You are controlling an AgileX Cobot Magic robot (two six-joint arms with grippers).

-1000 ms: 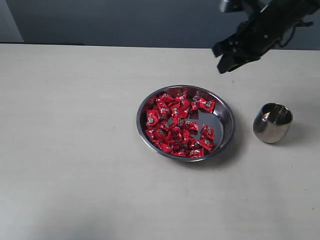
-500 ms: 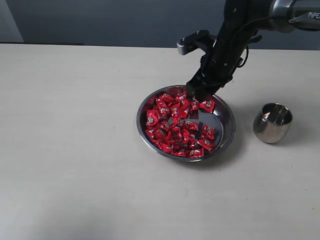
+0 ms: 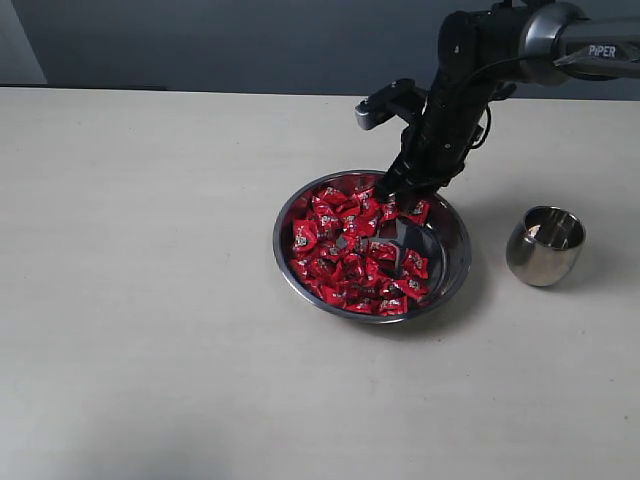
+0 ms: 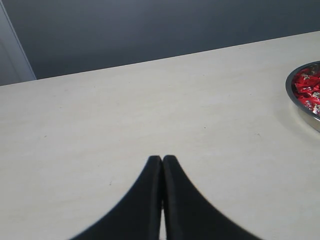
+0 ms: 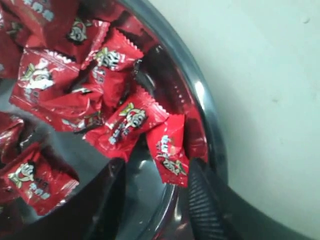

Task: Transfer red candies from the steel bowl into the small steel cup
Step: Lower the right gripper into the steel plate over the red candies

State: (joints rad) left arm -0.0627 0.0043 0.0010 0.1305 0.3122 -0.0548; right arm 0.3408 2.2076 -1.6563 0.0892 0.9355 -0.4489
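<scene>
The steel bowl (image 3: pixel 455 262) sits mid-table, holding many red candies (image 3: pixel 350 250). To its right stands the small steel cup (image 3: pixel 545 245). My right gripper (image 3: pixel 393 200) reaches down into the bowl's far side, open among the candies. In the right wrist view the right gripper (image 5: pixel 156 172) straddles one red candy (image 5: pixel 170 156) lying against the bowl's wall (image 5: pixel 210 120), with a gap to the left finger only. My left gripper (image 4: pixel 162 159) is shut on nothing above bare table, and the bowl's rim (image 4: pixel 291 92) shows at the edge of that view.
A pale table (image 3: pixel 150 300) spreads round the bowl and cup. A dark wall (image 3: pixel 250 40) runs along the table's far edge. The right arm (image 3: pixel 500 50) slants down from the upper right, above the space between bowl and cup.
The right arm came down from the upper right into the bowl's far side, dropping from well above the bowl to among the candies. Bowl and cup have not moved.
</scene>
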